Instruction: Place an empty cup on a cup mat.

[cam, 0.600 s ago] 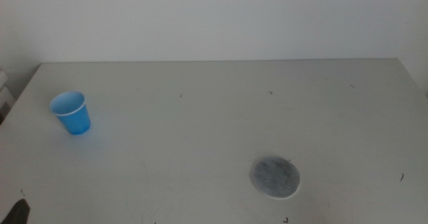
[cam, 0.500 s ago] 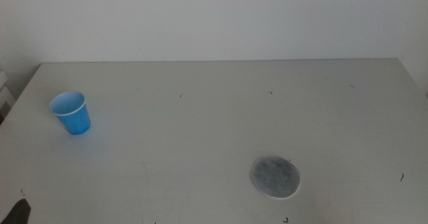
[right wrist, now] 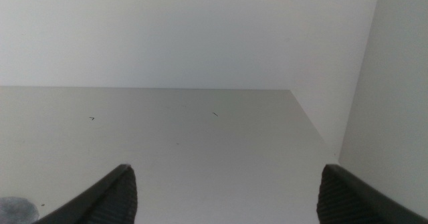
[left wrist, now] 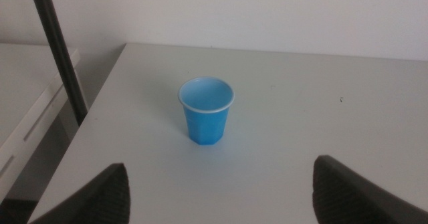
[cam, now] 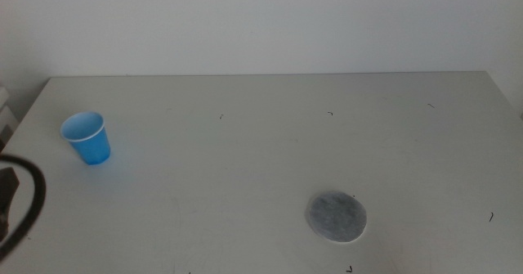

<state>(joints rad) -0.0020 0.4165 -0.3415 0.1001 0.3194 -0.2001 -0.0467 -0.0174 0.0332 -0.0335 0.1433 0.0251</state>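
- Since the earlier middle frames, a dark cable loop [cam: 29,208] and part of the left arm had come into the lower left edge; cup and mat had not moved.
- Cup [cam: 87,137] stood upright and empty on the table [cam: 261,143], far left, well apart from the cup mat [cam: 336,217] at lower centre-right.
- Left gripper [left wrist: 221,190] faced the cup [left wrist: 206,109], jaws wide, nothing held; only this view showed a black pole [left wrist: 59,50] beside the table edge.
- Right gripper [right wrist: 224,197] waited with jaws wide, empty; its view caught only a sliver of the mat [right wrist: 13,208] and bare table, no cup.
- Middle view showed neither gripper's jaws.
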